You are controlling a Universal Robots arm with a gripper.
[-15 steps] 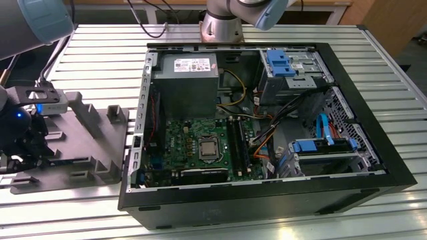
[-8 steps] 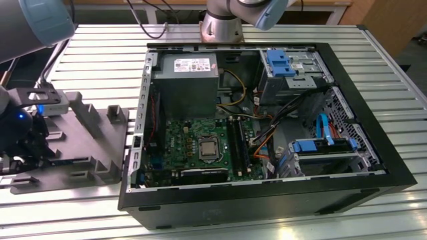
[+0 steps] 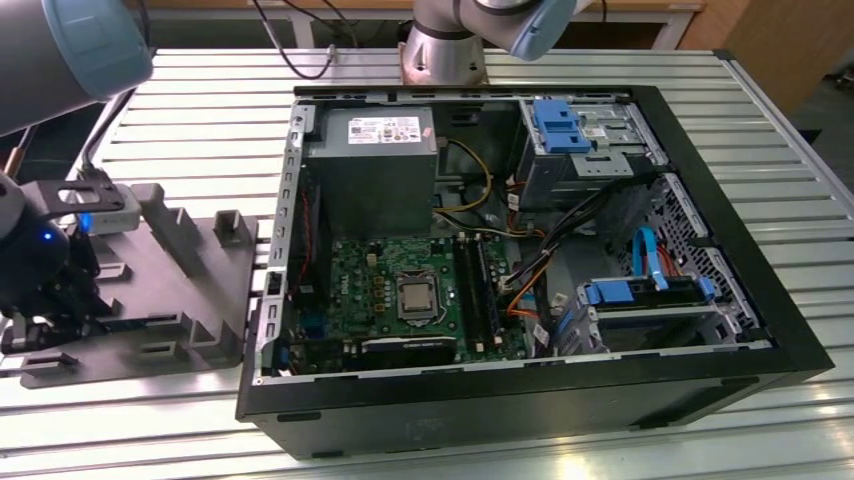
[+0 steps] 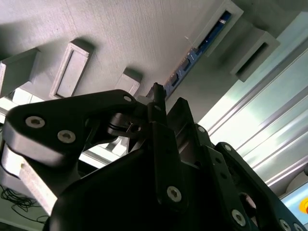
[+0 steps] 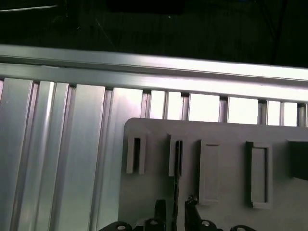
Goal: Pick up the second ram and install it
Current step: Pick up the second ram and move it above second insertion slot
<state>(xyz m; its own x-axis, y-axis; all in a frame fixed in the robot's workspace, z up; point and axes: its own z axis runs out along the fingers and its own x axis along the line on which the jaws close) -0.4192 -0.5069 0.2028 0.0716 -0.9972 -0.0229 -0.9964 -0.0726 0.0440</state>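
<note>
Straddling 1 ram (image 5: 176,175) w/ 1 hand (image 5: 175,204)

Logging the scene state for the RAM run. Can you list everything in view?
second ram: 1, dark, standing on edge in a slot of the tray
tray: 1, grey, on the table, at the exterior view's left of the case
computer case: 1, black, side open, on the table
motherboard: 1, green, inside the case
power supply: 1, grey, inside the case next to the motherboard
drive brackets: 2, blue, at the case's exterior-view right
table: 1, silver, slatted
arm: 1, grey with a blue cap, over the tray
gripper: 1, black, fingers open on either side of the second ram
</note>
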